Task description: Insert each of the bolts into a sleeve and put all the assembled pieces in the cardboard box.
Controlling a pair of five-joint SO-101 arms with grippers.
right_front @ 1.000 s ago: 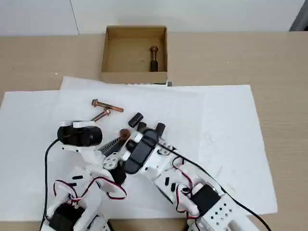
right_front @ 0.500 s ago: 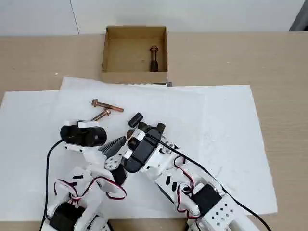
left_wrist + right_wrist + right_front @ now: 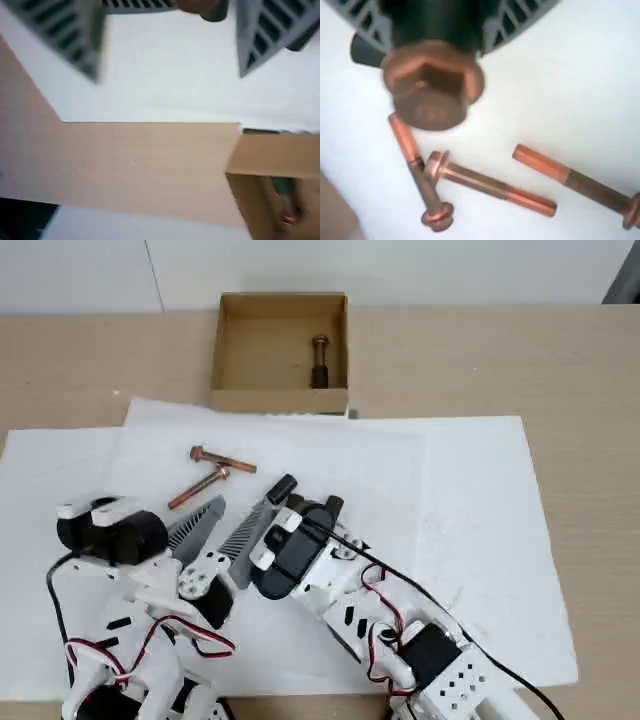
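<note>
Cardboard box (image 3: 280, 400) stands on the wooden table (image 3: 560, 370) with one bolt-and-sleeve piece (image 3: 320, 361) lying inside, near a side wall. Just out from the box's front wall begins a sheet of white paper (image 3: 470, 500). On it, nearest the box, lies a bare bolt (image 3: 222, 458); a second bolt (image 3: 198, 488) lies just beyond, its head by the first one's shank. A loose sleeve (image 3: 281, 487) lies a little farther from the box, just beside one fingertip of the left gripper (image 3: 245, 503), whose jaws are spread wide and hold nothing. Next to it, the right gripper (image 3: 440, 20) is clamped on a black sleeve (image 3: 427, 27) with a copper bolt (image 3: 432, 85) seated in it, its head sticking out
</note>
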